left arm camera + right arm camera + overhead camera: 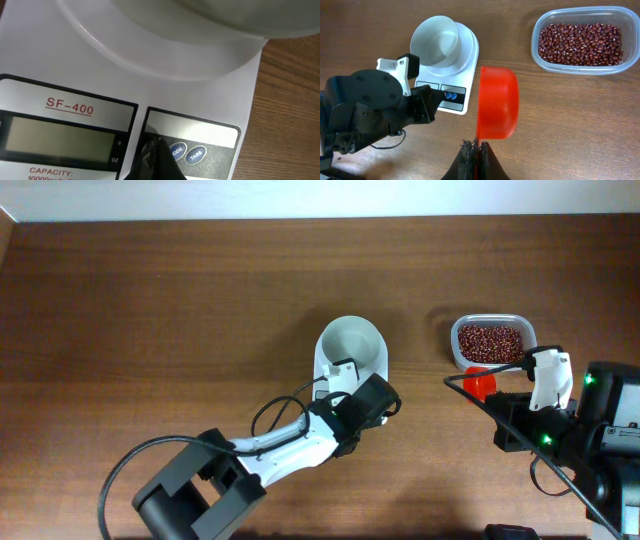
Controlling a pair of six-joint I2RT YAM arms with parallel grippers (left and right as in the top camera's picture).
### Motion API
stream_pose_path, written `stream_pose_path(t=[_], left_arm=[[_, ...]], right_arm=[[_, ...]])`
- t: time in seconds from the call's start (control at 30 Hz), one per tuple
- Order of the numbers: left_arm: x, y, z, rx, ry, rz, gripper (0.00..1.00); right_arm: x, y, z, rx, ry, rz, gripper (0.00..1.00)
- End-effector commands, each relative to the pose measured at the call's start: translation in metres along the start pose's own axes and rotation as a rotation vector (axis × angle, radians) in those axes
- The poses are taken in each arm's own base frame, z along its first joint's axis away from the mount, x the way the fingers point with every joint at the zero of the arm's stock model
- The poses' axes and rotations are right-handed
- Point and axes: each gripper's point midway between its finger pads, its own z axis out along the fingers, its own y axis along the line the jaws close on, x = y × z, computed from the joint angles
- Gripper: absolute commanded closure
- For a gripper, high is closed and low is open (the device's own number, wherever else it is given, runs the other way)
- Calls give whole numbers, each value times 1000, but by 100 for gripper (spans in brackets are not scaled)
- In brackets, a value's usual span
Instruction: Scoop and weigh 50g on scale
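Reddish-brown beans (580,37) fill the clear tub (626,56) at the right of the wooden table (150,290), well apart from the scale (467,55), which stands near the middle with its round white bowl (435,42) bare. None of the load has reached the bowl, as far as I can see. My right gripper (476,148) is fully closed on the thin handle of the orange scoop (497,102), which hangs between scale and tub, on the near side of the tub, and I see no beans in it. My left gripper (152,149) has its jaws pressed together with nothing between them, the tip down on the scale's control panel just left of the Mode button (176,149), beside the blank display (55,137) (I cannot tell whether it is actually pressing). I judge the beans to be light, hard and smooth, a loose heap that will roll and scatter at any tilt or jolt, so fingers are no use on them: they can only ride in the scoop. I would dig into the deep middle of the heap, away from the tub wall, since the thin tub looks light enough to slide if pushed, then carry the scoop level and tip it gently over the bowl.
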Motion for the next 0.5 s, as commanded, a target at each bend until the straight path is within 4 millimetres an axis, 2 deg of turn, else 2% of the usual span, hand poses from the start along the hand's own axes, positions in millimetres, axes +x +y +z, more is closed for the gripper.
stream_pose_path(t=[0.0, 0.47], left_arm=[[6, 3, 7, -12, 17, -14, 100], [7, 5, 7, -20, 16, -12, 100]], right_arm=[[0, 0, 0, 2, 1, -3, 96], [0, 0, 0, 2, 1, -2, 96]])
